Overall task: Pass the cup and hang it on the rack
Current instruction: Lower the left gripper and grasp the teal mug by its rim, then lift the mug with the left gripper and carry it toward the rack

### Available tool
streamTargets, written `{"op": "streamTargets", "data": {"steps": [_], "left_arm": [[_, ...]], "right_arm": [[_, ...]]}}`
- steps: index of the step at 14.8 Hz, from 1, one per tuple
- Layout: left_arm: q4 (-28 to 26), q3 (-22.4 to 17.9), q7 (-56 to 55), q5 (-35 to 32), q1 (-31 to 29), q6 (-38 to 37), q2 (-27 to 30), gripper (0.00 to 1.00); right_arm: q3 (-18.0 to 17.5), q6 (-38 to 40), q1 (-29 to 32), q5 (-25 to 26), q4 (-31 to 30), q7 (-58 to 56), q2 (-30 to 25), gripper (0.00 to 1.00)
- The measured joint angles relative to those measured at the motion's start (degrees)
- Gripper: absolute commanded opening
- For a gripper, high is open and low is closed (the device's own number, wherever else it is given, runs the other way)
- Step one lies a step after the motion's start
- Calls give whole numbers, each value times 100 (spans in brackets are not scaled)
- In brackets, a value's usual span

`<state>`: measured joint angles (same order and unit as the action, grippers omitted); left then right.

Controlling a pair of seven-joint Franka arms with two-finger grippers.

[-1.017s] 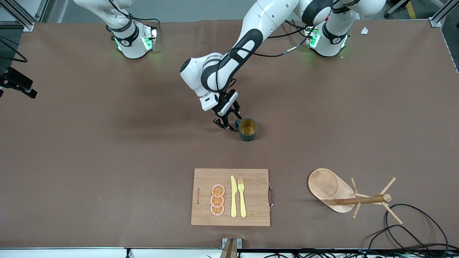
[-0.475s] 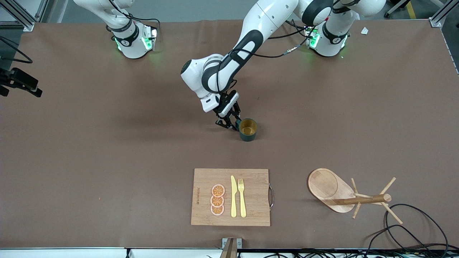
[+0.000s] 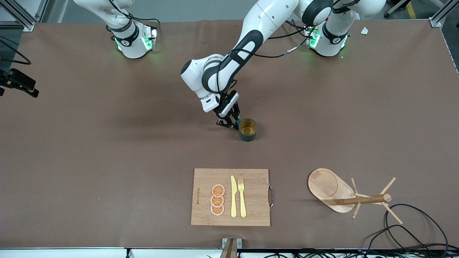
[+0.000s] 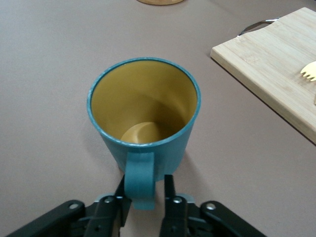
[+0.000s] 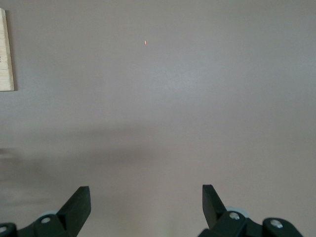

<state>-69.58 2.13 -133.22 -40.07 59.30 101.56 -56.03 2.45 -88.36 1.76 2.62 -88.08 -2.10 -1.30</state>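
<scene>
I see left pincer (image 4: 144, 203) closing on cup (image 4: 144, 116) handle only; thin grip, cup may swing or slip on lift; right pincer (image 5: 145, 203) wide, waiting over bare bench (image 3: 107, 150); rack (image 3: 344, 195) well apart.

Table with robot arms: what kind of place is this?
Probably a robot lab: two arms bolted to a brown table, metal frame posts at its corners, loose cables, and kitchen props such as a cup.

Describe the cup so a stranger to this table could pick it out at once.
Start at the bamboo cutting board; the cup stands upright on the brown table, farther from the front camera. It is teal outside, yellowish inside, its handle between the left gripper's closing fingers.
</scene>
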Motion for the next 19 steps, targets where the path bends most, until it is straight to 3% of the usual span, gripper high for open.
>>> {"op": "streamTargets", "data": {"steps": [9, 19], "left_arm": [[171, -4, 709, 229, -151, -8, 177, 0], [257, 4, 2301, 1675, -1572, 240, 1630, 0]], "right_arm": [[0, 0, 0, -38, 1, 0, 0, 100], [0, 0, 0, -43, 1, 0, 0, 100]]}}
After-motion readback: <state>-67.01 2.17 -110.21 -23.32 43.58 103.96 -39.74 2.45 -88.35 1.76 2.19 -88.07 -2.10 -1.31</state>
